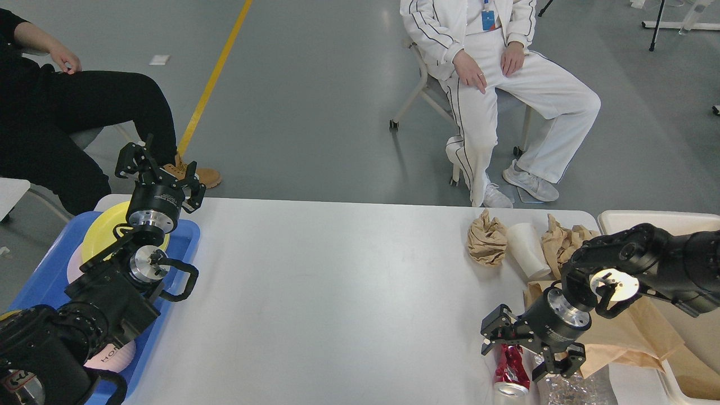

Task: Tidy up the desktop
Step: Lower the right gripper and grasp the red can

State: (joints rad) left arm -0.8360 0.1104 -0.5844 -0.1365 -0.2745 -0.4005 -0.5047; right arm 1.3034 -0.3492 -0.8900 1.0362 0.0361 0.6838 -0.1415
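Note:
The white desktop fills the lower view. At its right end lie a crushed red can, a crushed clear plastic bottle, a white paper cup, two crumpled brown paper wads and a flat brown paper bag. My right gripper is open, pointing down, with its fingers on either side of the red can's top end. My left gripper is open and empty, raised over the desktop's far left corner.
A blue tray at the left edge holds a yellow plate and pink plates. A cream bin stands at the right edge. Two people sit beyond the far edge.

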